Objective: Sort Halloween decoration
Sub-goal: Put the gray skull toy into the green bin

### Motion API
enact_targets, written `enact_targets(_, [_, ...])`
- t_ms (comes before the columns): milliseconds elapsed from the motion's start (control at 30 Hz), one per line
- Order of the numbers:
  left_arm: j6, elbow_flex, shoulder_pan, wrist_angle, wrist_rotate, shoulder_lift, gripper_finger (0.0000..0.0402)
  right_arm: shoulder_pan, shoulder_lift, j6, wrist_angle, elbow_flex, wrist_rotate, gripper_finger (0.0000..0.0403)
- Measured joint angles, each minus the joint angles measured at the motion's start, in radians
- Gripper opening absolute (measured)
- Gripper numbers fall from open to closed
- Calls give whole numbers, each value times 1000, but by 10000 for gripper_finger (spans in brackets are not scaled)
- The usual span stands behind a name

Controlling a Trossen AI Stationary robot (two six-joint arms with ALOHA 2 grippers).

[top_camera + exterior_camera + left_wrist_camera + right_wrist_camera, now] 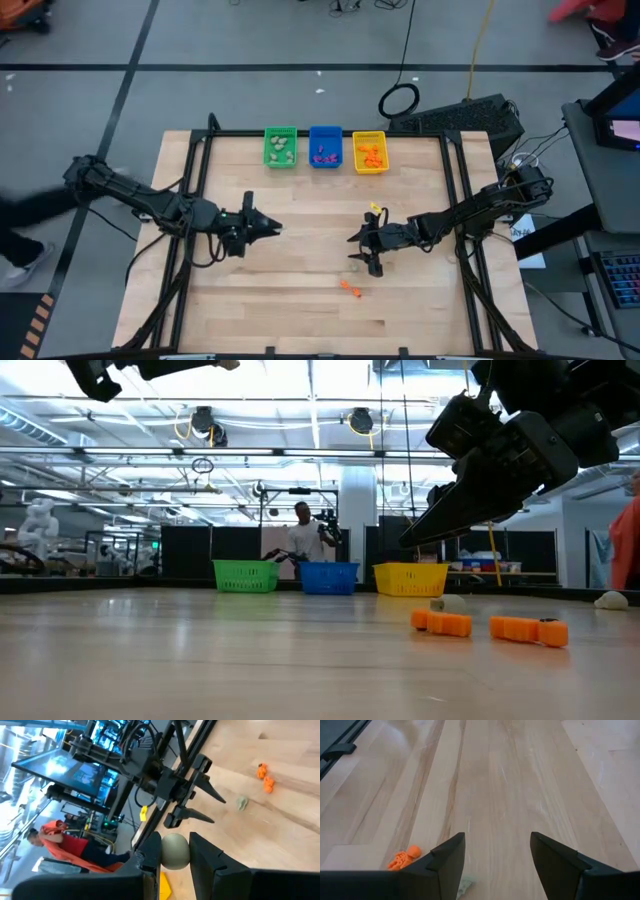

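Note:
My left gripper hovers left of the table's middle, shut on a pale greenish-beige round trinket. My right gripper hangs open above the wood right of the middle, fingers spread. Two orange trinkets lie on the table just nearer than it, also seen in the low view as orange trinkets. A small pale trinket lies beside them; the right wrist view shows it as a pale trinket by one finger. Green bin, blue bin and yellow bin stand at the far edge. My left gripper pinches the pale round trinket between its two fingers, one on either side of the ball. The trinket is lifted clear of the table.
Black frame rails run along both table sides. The three bins hold sorted trinkets. Wide bare wood lies between the grippers and the bins. A person stands in the room beyond the far edge.

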Motion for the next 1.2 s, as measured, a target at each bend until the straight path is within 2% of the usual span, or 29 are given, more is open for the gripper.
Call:
enact_targets(67, [-12, 0, 0, 0, 0, 0, 61, 0, 0, 0, 0, 0, 0, 210])
enact_targets(300, [-229, 0, 0, 0, 3, 0, 61, 0, 0, 0, 0, 0, 0, 210])
enact_targets(800, [-831, 0, 0, -1, 7, 0, 61, 0, 0, 0, 0, 0, 0, 210])
enact_targets(1200, [-1186, 0, 0, -1, 9, 0, 61, 0, 0, 0, 0, 0, 1, 210])
